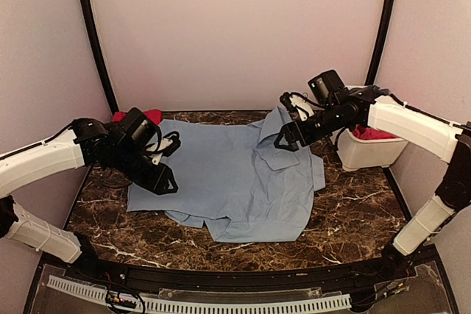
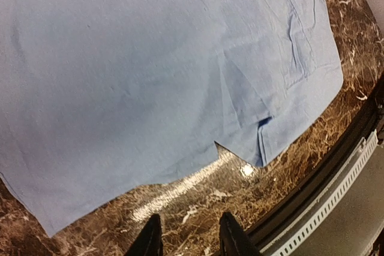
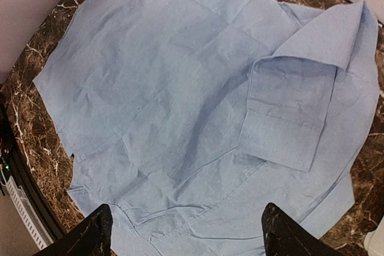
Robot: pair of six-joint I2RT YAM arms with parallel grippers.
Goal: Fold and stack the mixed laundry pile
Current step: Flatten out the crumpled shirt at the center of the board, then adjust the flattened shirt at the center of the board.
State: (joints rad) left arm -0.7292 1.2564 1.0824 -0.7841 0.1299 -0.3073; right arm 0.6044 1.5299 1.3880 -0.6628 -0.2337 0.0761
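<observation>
Dark marble counter [image 1: 353, 218], pale walls, black frame posts at both back corners. Shirt [image 1: 228, 174], light blue, lies spread mid-counter, mostly flat with some wrinkles. One sleeve [image 3: 288, 118] is folded back over the body on the right side, cuff end flat on the cloth. Fabric next to it is bunched up a bit. Near hem has a small notch with bare marble showing, seen from the left wrist.

Left fingers [image 2: 151, 238]: narrow gap, nothing between them, only marble behind. They hang over bare counter just off the shirt's edge, left side. No contact with cloth that I can see.

Right fingers [image 3: 93, 235]: spread wide, nothing in them. They hover over the shirt's back-right part, near the folded sleeve. They don't touch cloth.

Red piece [image 1: 151, 115] sits back-left behind the left arm, right at the shirt's back edge. White tub [image 1: 368, 154] stands at the right, just beyond the shirt and apart from it, with red cloth [image 1: 372, 134] inside.
</observation>
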